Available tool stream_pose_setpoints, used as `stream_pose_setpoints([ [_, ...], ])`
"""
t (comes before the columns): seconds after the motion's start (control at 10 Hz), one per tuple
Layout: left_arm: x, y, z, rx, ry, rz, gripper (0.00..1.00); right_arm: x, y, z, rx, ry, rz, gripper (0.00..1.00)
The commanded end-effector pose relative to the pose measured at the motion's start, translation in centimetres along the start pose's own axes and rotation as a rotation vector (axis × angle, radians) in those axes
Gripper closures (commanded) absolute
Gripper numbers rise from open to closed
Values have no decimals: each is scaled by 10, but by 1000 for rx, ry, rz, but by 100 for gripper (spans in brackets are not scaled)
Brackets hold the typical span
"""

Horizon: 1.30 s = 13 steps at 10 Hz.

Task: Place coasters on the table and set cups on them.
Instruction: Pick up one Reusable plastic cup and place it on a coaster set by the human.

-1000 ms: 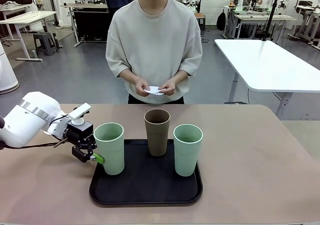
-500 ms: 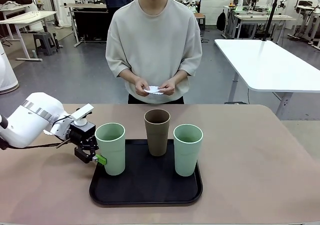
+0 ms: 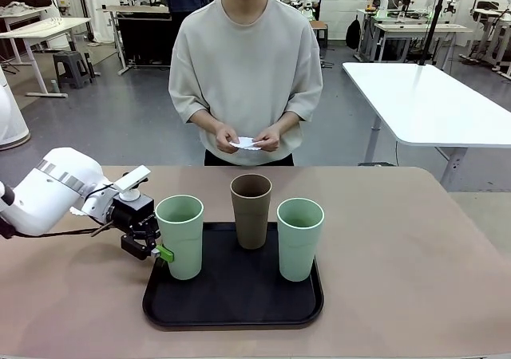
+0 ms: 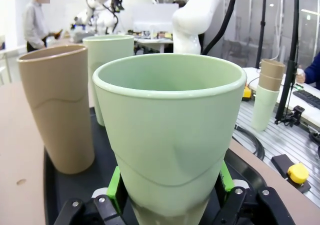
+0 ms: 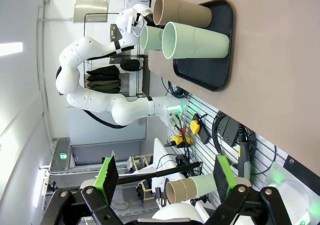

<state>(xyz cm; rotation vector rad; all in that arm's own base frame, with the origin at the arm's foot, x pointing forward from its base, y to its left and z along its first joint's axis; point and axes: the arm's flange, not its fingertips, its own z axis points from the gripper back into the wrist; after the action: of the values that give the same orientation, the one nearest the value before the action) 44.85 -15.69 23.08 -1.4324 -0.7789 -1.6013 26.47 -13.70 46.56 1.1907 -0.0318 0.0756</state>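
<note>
Left gripper (image 3: 164, 245) clamped on the left green cup (image 3: 180, 235)
The cup stands on the black tray (image 3: 239, 315), on the table (image 3: 415, 255), near the brown cup (image 3: 251, 209) and 2nd green cup (image 3: 299, 238); person's hands (image 3: 247, 140) hold white coasters (image 3: 246, 144); right gripper (image 5: 166, 177) gapes, holding nothing

Three tall tapered tumblers stand upright on a black tray (image 3: 231, 315) on the beige-pink tabletop (image 3: 415, 247). The left gripper (image 3: 177, 254) clamps the left green cup (image 3: 181, 237) low. The brown cup (image 3: 251, 211) is far centre and the right green cup (image 3: 299, 238) near right. The white coasters (image 3: 246, 143) are in the person's hands (image 3: 267, 141) beyond the far edge.
</note>
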Motion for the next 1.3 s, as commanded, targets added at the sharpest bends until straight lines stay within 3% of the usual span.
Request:
stream_pose_setpoints([
  [0.0, 3, 0, 4, -13, -40, -27, 67, 1, 0, 0, 11, -3, 5, 0],
  [0.1, 9, -7, 9, -24, -70, -19, 23, 1, 0, 0, 11, -3, 5, 0],
  [0.3, 29, -24, 27, 4, -107, -53, 23, 1, 0, 0, 11, -3, 5, 0],
  [0.7, 116, -68, 87, 217, 0, -56, 23, 1, 0, 0, 11, -3, 5, 0],
  [0.9, 155, -82, 122, 304, -31, 26, 23, 1, 0, 0, 11, -3, 5, 0],
  [1.2, 181, -101, 145, 378, -72, 49, 23, 1, 0, 0, 11, -3, 5, 0],
])
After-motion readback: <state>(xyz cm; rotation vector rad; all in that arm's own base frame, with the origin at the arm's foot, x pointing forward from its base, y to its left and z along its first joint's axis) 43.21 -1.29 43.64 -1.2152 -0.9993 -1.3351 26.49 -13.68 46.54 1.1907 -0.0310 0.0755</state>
